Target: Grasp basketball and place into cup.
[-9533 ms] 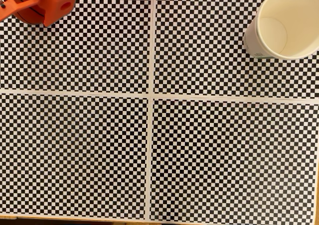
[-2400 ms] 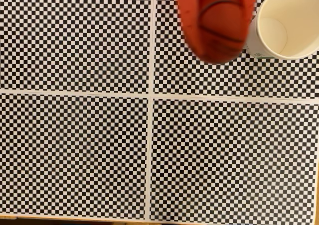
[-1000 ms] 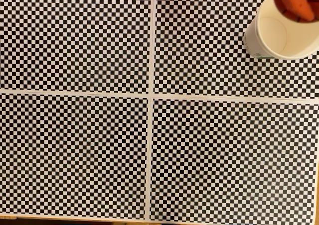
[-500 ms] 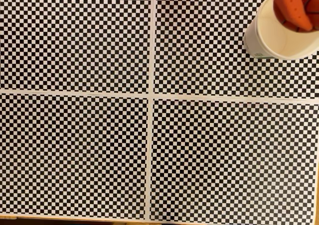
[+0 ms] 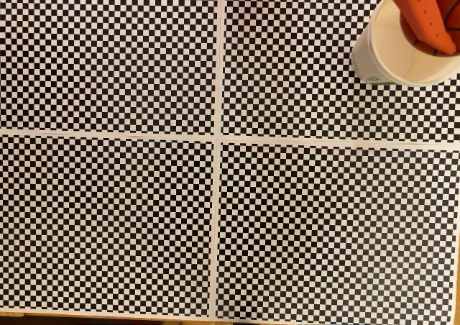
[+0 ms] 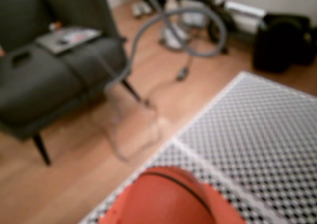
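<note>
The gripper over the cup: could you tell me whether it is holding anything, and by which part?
The gripper holds the basketball by its sides, over the cup.

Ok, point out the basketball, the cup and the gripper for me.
basketball (image 6: 163, 196): wrist view, on its orange surface below the black seam.
cup (image 5: 392, 41): fixed view, on the pale inside wall.
gripper (image 5: 430, 17): fixed view, on the orange finger reaching over the cup's mouth.

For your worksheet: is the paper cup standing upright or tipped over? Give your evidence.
Upright. In the fixed view the cup shows its round open mouth facing the camera above, with the pale inside visible, while the gripper reaches over its rim.
</note>
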Controlling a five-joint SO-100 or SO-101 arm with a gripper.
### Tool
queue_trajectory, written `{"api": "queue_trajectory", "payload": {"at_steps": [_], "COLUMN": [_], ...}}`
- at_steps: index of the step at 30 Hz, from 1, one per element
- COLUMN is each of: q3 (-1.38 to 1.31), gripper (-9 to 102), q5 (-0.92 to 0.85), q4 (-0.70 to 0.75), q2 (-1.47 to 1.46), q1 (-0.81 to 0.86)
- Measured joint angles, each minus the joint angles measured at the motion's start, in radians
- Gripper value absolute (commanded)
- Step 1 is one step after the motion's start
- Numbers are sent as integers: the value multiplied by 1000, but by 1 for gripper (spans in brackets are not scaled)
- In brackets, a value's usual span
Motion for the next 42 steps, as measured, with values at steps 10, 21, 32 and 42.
{"api": "queue_trajectory", "payload": {"at_steps": [10, 21, 32, 42], "q3": [3, 18, 18, 17], "gripper": [30, 40, 28, 0], "q5": [0, 61, 81, 107], "q4": [-6, -6, -12, -25], "q2": [-2, -2, -9, -2], "q1": [-3, -46, -60, 48]}}
